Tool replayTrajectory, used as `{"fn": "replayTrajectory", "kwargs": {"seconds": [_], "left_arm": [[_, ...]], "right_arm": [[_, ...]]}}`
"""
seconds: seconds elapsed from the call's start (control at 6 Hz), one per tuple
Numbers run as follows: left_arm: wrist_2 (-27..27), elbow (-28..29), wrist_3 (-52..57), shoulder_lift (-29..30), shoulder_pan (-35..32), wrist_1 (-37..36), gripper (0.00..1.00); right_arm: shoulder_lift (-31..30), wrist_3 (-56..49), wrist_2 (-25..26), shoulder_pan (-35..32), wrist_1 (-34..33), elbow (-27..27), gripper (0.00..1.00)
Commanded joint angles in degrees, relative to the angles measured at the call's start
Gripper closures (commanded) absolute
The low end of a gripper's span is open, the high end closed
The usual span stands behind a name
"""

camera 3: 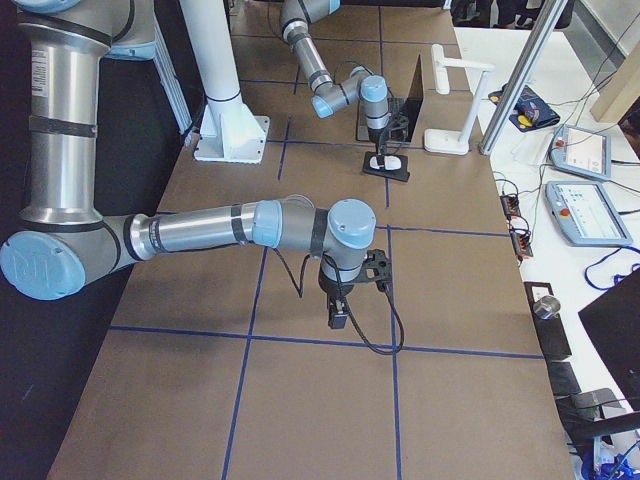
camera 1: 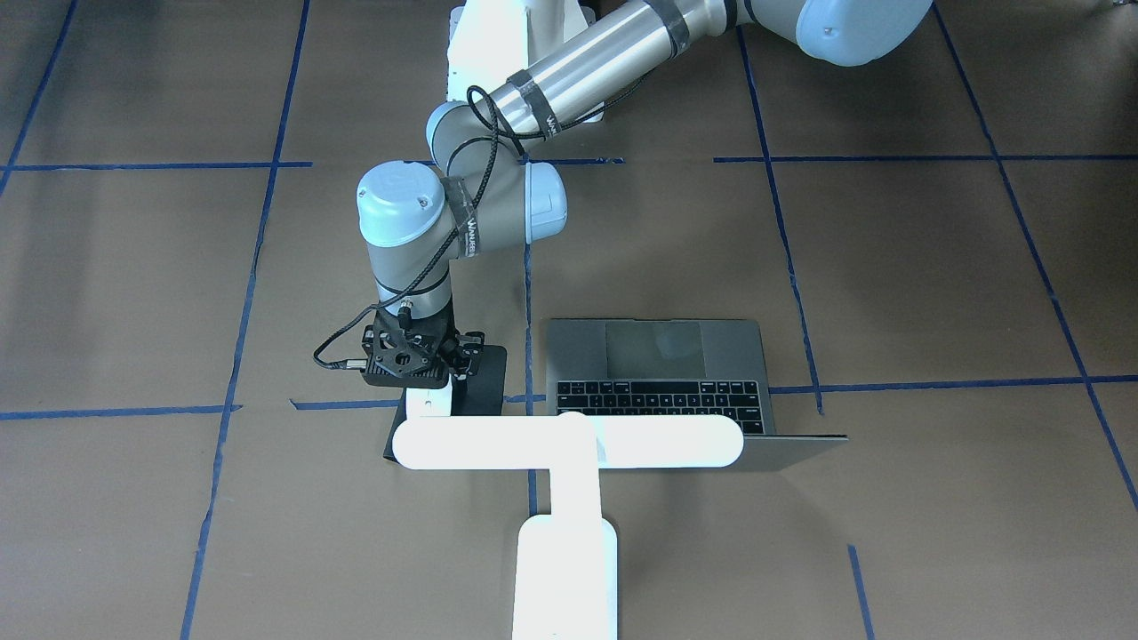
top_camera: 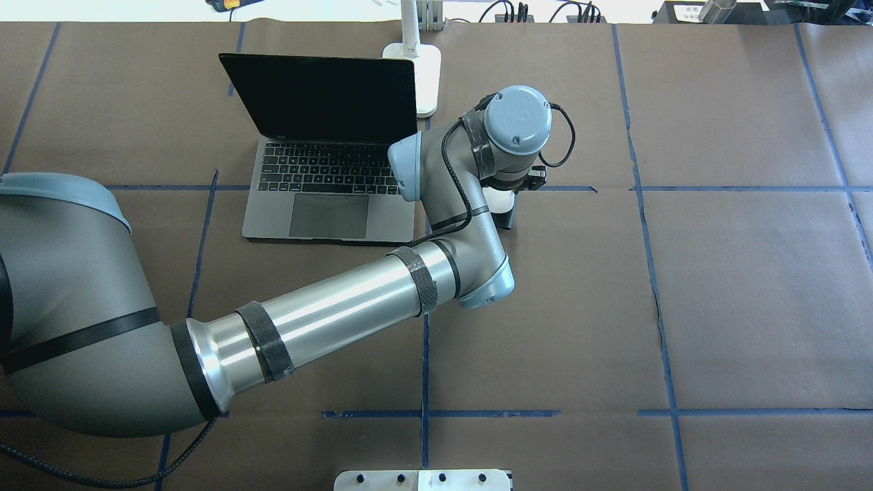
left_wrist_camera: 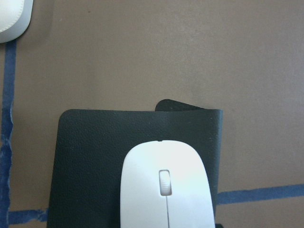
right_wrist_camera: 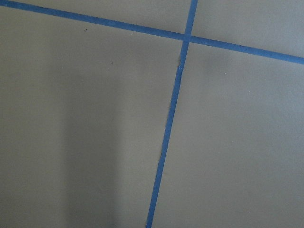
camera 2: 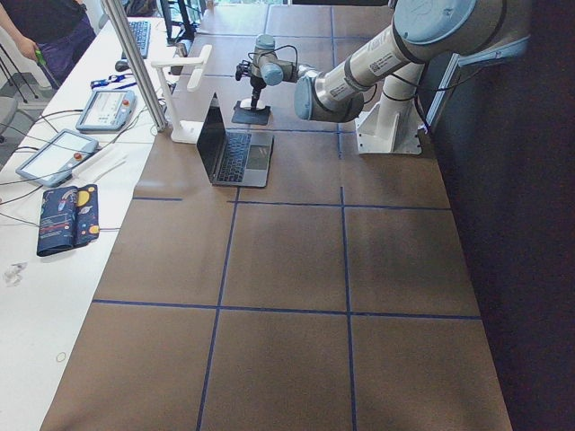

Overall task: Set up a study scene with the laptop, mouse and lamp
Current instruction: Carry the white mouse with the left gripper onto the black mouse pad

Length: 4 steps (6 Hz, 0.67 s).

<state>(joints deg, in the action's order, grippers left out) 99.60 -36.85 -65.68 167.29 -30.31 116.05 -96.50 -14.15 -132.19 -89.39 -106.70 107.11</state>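
Observation:
The open laptop [camera 1: 658, 373] sits with its keyboard toward the robot and also shows in the overhead view [top_camera: 327, 184]. The lamp [camera 1: 569, 444] stands behind the laptop's screen, its base [top_camera: 426, 75] at the far edge. The white mouse [left_wrist_camera: 166, 190] lies flat on a black pad [left_wrist_camera: 95, 156] right of the laptop and shows small in the overhead view [top_camera: 500, 200]. My left gripper [camera 1: 436, 373] points straight down over the mouse's rear end, and its jaws are closed on the mouse. My right gripper [camera 3: 340, 318] hangs well above bare table nearer the robot's right. I cannot tell whether the right gripper is open or shut.
The white bolted pedestal [camera 3: 225, 120] stands at the robot's side of the table. An aluminium post [camera 2: 135, 63] and a side bench with teach pendants [camera 2: 54, 153] lie beyond the lamp. Blue tape lines [right_wrist_camera: 171, 118] cross the brown table cover.

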Motion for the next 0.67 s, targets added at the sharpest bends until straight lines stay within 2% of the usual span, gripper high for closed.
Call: {"fn": "replayTrajectory", "kwargs": {"seconds": [0.0,0.17,0.5], "left_arm": [[1.5,0.6,2.0,0.2,0.0,0.1,0.0],[2.0,0.6,2.1,0.4,-0.2,0.1,0.0],[7.5,-0.7,3.9,0.3,-2.7,-0.1,0.0]], "right_arm": [[0.0,0.0,0.0,0.0,0.0,0.0,0.0],[0.0,-0.1,0.0,0.0,0.0,0.0,0.0],[0.1,-0.1,0.0,0.0,0.1,0.0,0.0]]}}
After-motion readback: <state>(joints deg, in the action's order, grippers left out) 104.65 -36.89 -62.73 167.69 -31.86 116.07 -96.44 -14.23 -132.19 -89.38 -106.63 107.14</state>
